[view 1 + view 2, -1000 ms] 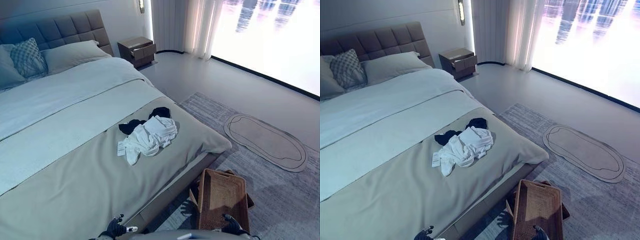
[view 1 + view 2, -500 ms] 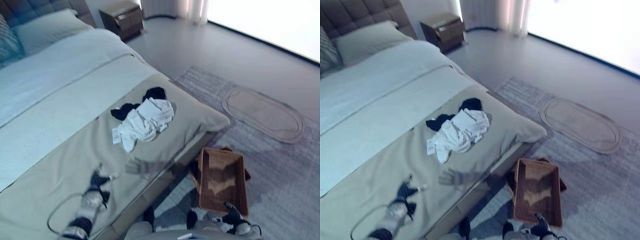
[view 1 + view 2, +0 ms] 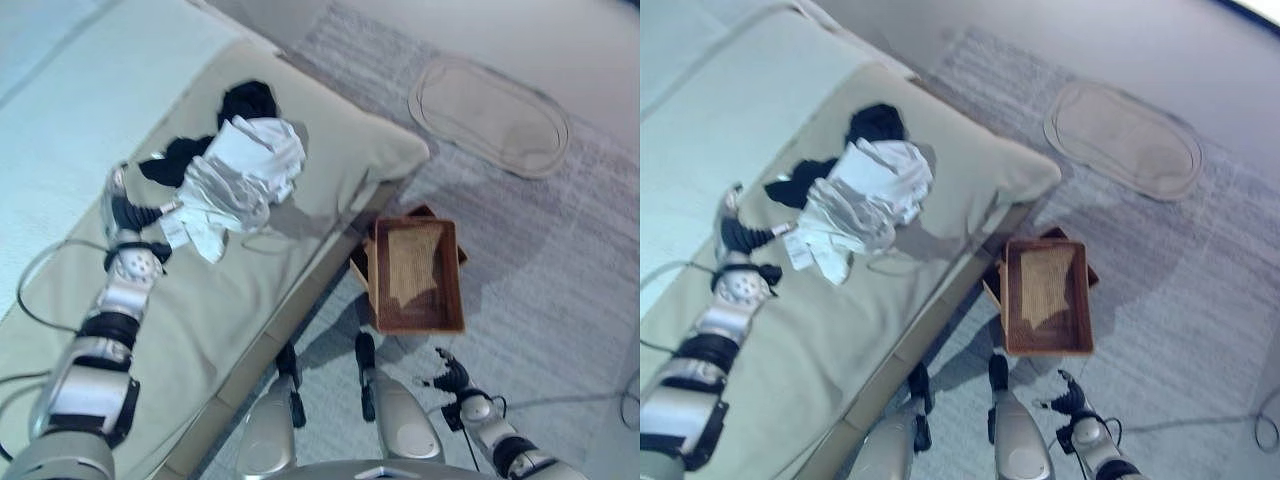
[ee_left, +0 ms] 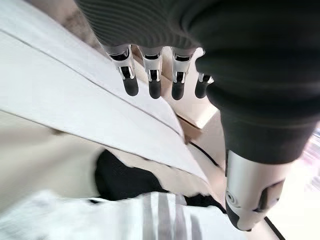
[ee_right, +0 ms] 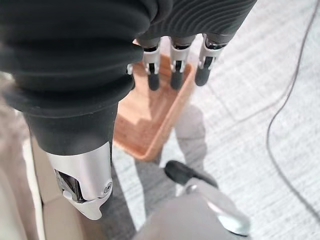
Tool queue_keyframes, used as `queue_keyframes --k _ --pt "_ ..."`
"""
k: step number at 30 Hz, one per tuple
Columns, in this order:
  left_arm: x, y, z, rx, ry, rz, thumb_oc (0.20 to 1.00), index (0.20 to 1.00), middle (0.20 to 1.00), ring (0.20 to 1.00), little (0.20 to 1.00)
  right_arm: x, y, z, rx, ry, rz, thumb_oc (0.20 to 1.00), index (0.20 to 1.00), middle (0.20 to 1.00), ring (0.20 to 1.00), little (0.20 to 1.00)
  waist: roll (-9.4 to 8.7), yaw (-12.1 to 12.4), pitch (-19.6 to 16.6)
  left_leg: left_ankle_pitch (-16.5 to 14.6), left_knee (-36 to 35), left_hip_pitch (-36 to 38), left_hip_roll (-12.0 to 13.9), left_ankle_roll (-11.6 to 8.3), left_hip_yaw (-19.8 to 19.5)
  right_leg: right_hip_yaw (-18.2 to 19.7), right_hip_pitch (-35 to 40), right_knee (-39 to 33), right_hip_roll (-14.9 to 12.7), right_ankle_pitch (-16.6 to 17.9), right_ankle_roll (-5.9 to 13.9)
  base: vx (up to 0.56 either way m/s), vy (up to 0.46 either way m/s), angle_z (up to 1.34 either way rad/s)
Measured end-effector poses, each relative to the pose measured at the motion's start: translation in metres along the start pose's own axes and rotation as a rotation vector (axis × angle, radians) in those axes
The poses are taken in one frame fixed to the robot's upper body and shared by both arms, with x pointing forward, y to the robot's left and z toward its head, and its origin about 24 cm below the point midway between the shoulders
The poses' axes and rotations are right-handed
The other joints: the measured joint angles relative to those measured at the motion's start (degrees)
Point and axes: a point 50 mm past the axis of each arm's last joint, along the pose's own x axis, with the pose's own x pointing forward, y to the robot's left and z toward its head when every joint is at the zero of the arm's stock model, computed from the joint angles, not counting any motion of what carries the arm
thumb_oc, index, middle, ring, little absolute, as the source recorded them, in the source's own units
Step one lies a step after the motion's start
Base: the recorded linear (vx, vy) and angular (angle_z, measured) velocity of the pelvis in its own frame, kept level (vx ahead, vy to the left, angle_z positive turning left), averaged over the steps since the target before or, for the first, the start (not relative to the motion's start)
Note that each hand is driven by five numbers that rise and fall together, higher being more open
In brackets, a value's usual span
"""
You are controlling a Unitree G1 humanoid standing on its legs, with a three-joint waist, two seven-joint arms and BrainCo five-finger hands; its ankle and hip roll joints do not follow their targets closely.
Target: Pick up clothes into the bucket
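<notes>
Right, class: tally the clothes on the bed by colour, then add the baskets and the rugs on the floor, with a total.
White clothes: 1
Black clothes: 1, possibly more; the dark patches may be separate garments
Wicker baskets: 2
Oval rug: 1
Grey rug: 1
Total: 6

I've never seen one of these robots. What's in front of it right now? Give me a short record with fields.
clothes: white garment heaped over a black garment, on the bed
basket: wicker basket stacked on another on the rug beside the bed, nothing in it
left hand: left hand open, next to the clothes
right hand: right hand open, low over the rug
</notes>
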Motion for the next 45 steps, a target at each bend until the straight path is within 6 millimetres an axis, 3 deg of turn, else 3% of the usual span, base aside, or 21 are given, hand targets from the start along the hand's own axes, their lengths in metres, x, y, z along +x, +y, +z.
queue_keyframes --k 6,9,10,12,16,17,18,19,20,28,36,39,40,45 --pt "0.024 0.005 0.028 0.091 -0.057 0.011 1.000 1.000 1.000 1.000 1.000 0.006 -0.006 0.032 0.059 -0.137 -0.025 1.000 1.000 1.000 1.000 1.000 -0.56 -1.6 3.0 -2.4 6.5 -8.6 0.3 1.52 1.1 1.9 -8.3 4.1 0.0 0.2 0.04 -0.06 0.043 -0.13" --pt "0.024 0.005 0.022 0.127 -0.034 -0.002 1.000 1.000 1.000 1.000 1.000 0.006 -0.008 0.045 0.089 -0.188 -0.033 1.000 1.000 1.000 1.000 1.000 -1.17 -3.0 3.8 -3.2 10.3 -12.7 0.6 1.95 1.4 2.4 -12.4 7.3 -0.1 0.2 0.05 0.02 0.057 -0.12" --pt "0.025 0.007 0.020 0.133 -0.020 0.003 1.000 1.000 1.000 1.000 1.000 0.006 -0.010 0.051 0.106 -0.221 -0.038 1.000 1.000 1.000 1.000 1.000 -1.24 -3.0 3.9 -6.3 12.9 -15.3 1.5 1.91 1.3 2.6 -14.5 8.1 0.9 -0.6 0.08 -0.04 -0.010 -0.25" --pt "0.029 0.011 0.024 0.133 -0.023 0.018 1.000 1.000 1.000 1.000 1.000 0.005 -0.012 0.058 0.124 -0.260 -0.046 1.000 1.000 1.000 1.000 1.000 -1.59 -3.5 4.1 -6.7 16.7 -19.7 2.1 2.19 1.2 2.9 -18.1 10.0 1.2 -0.4 0.04 -0.03 -0.014 -0.13" --pt "0.039 0.027 0.032 0.140 -0.029 0.071 1.000 1.000 1.000 1.000 1.000 0.004 -0.011 0.070 0.141 -0.313 -0.038 1.000 1.000 1.000 1.000 1.000 -3.81 -3.8 5.4 -9.5 24.3 -27.3 4.0 2.72 0.7 3.7 -24.2 13.6 2.5 -0.5 0.04 0.00 -0.039 -0.14" --pt "0.042 0.030 0.035 0.144 -0.038 0.081 0.909 0.909 0.909 0.909 0.909 0.004 -0.011 0.071 0.150 -0.316 -0.038 1.000 1.000 1.000 1.000 1.000 -4.18 -3.9 5.6 -10.1 25.8 -28.5 4.5 2.66 0.6 3.7 -24.9 14.1 2.8 -0.5 0.02 0.00 -0.049 -0.11" --pt "0.043 0.032 0.036 0.148 -0.041 0.085 0.573 0.573 0.573 0.573 0.573 0.004 -0.011 0.071 0.150 -0.317 -0.038 1.000 1.000 1.000 1.000 1.000 -4.25 -3.9 5.6 -10.4 26.5 -29.1 4.7 2.62 0.5 3.6 -25.2 14.2 2.9 -0.5 0.02 0.00 -0.029 -0.05" --pt "0.046 0.035 0.041 0.151 -0.052 0.090 0.297 0.297 0.297 0.297 0.297 0.004 -0.011 0.071 0.156 -0.317 -0.041 1.000 1.000 1.000 1.000 1.000 -4.27 -4.0 5.6 -10.6 27.0 -29.8 4.7 2.67 0.2 3.7 -25.6 14.4 2.9 -0.5 0.01 0.00 0.000 0.00" --pt "0.048 0.037 0.045 0.139 -0.055 0.099 0.200 0.200 0.200 0.200 0.200 0.004 -0.011 0.071 0.165 -0.318 -0.041 1.000 1.000 1.000 1.000 1.000 -4.29 -3.9 5.6 -10.6 27.3 -30.1 4.6 2.67 0.0 3.7 -25.7 14.3 2.8 -0.5 0.02 0.01 -0.006 0.05" --pt "0.052 0.043 0.047 0.119 -0.036 0.090 0.200 0.200 0.200 0.200 0.200 0.002 -0.007 0.078 0.172 -0.351 -0.028 1.000 1.000 1.000 1.000 1.000 -4.56 -3.7 5.4 -10.7 27.7 -30.0 4.3 3.17 -0.2 3.6 -24.9 13.3 2.5 0.2 0.44 0.00 0.000 0.00" --pt "0.034 0.028 0.026 0.024 -0.008 0.024 0.200 0.200 0.200 0.200 0.200 0.002 -0.009 0.078 0.164 -0.352 -0.029 1.000 1.000 1.000 1.000 1.000 -4.51 -2.0 5.2 -9.9 23.3 -21.2 2.7 4.21 -0.3 2.9 -17.8 12.8 1.0 -0.4 0.12 -0.01 -0.035 0.08" --pt "0.024 0.031 0.029 -0.049 -0.082 0.034 0.200 0.200 0.200 0.200 0.200 0.000 -0.015 0.076 0.168 -0.362 -0.042 1.000 1.000 1.000 1.000 1.000 -4.25 -0.8 5.0 -8.2 19.9 -17.6 1.4 4.20 -0.9 2.0 -15.2 12.9 -0.2 -1.1 0.02 0.00 -0.075 0.25" --pt "0.019 0.034 0.032 -0.094 -0.108 0.051 0.200 0.200 0.200 0.200 0.200 0.000 -0.016 0.074 0.171 -0.356 -0.043 1.000 1.000 1.000 1.000 1.000 -4.11 0.5 5.0 -7.4 17.9 -14.8 0.8 3.92 -1.4 1.3 -12.7 12.4 -0.8 -1.3 -0.07 0.03 -0.037 0.26" --pt "0.000 0.060 0.032 -0.197 -0.204 0.154 0.200 0.200 0.200 0.200 0.200 -0.004 -0.019 0.069 0.173 -0.360 -0.045 1.000 1.000 1.000 1.000 1.000 -2.86 2.9 3.6 -5.5 12.0 -6.4 -0.5 3.32 -2.8 -0.3 -4.9 9.9 -1.8 -2.2 -0.25 0.07 -0.035 0.25"
